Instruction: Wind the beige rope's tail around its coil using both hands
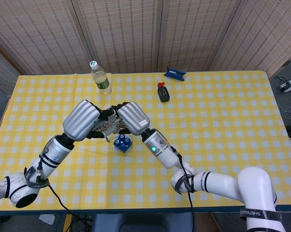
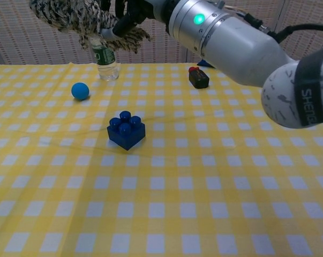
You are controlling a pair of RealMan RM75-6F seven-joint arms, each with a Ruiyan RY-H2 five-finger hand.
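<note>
Both hands are meeting mid-table, above the blue block (image 1: 122, 143): left hand (image 1: 86, 119) and right hand (image 1: 131, 117) are gripping the fuzzy braided rope (image 2: 78, 19) aloft, fingers curling round it. Table edges are sitting far off.

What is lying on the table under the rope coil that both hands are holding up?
Below the rope coil, the blue brick sits on the table. The hands cover most of the coil from above.
</note>
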